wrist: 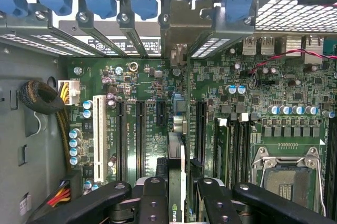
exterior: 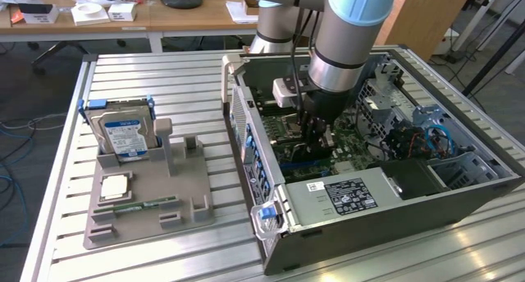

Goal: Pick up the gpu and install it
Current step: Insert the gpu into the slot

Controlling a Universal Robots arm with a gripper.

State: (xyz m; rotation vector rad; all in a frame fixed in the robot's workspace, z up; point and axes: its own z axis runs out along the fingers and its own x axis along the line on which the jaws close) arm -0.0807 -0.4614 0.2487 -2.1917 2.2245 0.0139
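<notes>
One arm, one gripper down inside the open computer case, jaws clamped on the single gpu, standing edge-on over the motherboard among several black slots, case walls close around

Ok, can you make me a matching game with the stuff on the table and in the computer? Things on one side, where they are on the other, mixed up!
Things:
1. gpu
2. hard drive
3. memory stick
4. computer case

Places:
A. standing upright in the grey holder
B. lying open on the exterior view's right side of the table
C. between the black fingers, above the motherboard
D. lying flat near the holder's front edge

Pairs: 1-C, 2-A, 3-D, 4-B
</notes>
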